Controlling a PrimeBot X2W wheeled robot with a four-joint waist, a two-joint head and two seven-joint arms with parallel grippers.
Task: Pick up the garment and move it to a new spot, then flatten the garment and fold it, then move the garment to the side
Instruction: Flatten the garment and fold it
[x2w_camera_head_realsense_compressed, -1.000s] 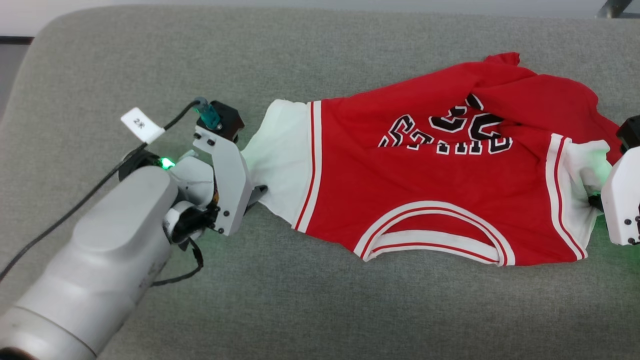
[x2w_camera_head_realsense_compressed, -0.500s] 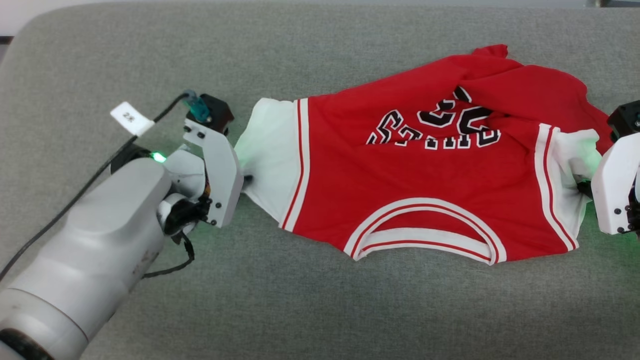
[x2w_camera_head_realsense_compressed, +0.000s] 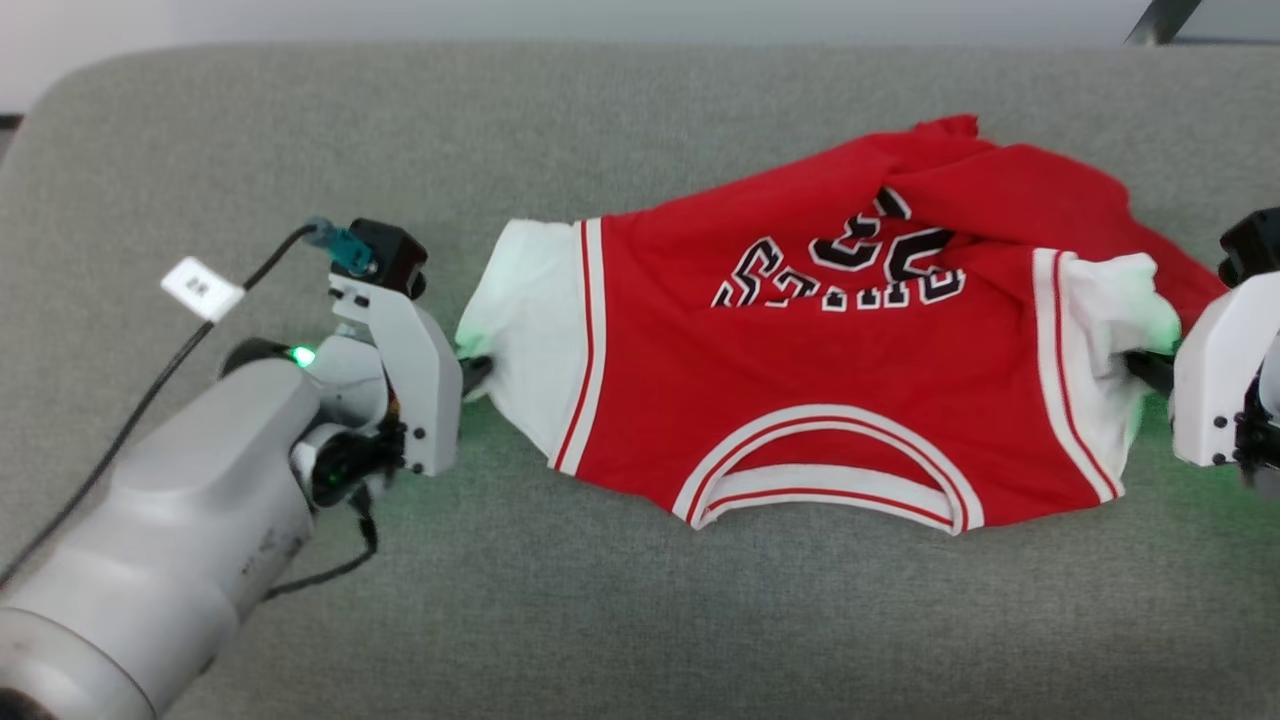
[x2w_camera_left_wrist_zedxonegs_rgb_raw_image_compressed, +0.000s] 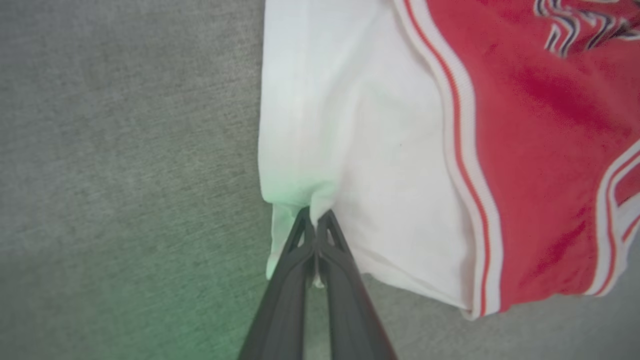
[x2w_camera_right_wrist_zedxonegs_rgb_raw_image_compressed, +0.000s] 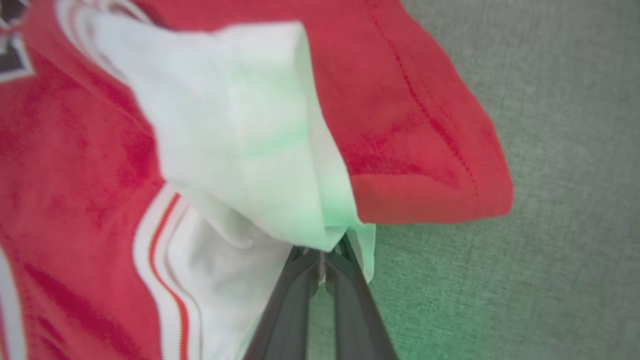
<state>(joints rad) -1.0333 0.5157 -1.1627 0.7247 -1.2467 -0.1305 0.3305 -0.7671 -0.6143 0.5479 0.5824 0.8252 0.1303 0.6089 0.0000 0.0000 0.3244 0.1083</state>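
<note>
The garment (x2w_camera_head_realsense_compressed: 800, 380), a red jersey with white short sleeves and black white-edged lettering, lies spread sideways on the grey cushion, its neckline toward me. My left gripper (x2w_camera_head_realsense_compressed: 478, 368) is shut on the hem of the white sleeve at the left; its dark fingers (x2w_camera_left_wrist_zedxonegs_rgb_raw_image_compressed: 327, 245) pinch that cloth (x2w_camera_left_wrist_zedxonegs_rgb_raw_image_compressed: 350, 150) in the left wrist view. My right gripper (x2w_camera_head_realsense_compressed: 1140, 368) is shut on the other white sleeve at the right. There the fingers (x2w_camera_right_wrist_zedxonegs_rgb_raw_image_compressed: 345, 280) bite into the bunched white fabric (x2w_camera_right_wrist_zedxonegs_rgb_raw_image_compressed: 240, 150), with a red fold lying beneath it.
The grey fabric cushion (x2w_camera_head_realsense_compressed: 640, 620) stretches around the jersey, with its rounded far edge at the top. A black cable with a white tag (x2w_camera_head_realsense_compressed: 200, 288) runs off my left wrist. A dark bar (x2w_camera_head_realsense_compressed: 1150, 22) shows at the top right corner.
My left gripper has closed on the left sleeve's hem. The head camera has shifted, so the whole scene sits a little differently. The right gripper kept its hold on the right sleeve.
</note>
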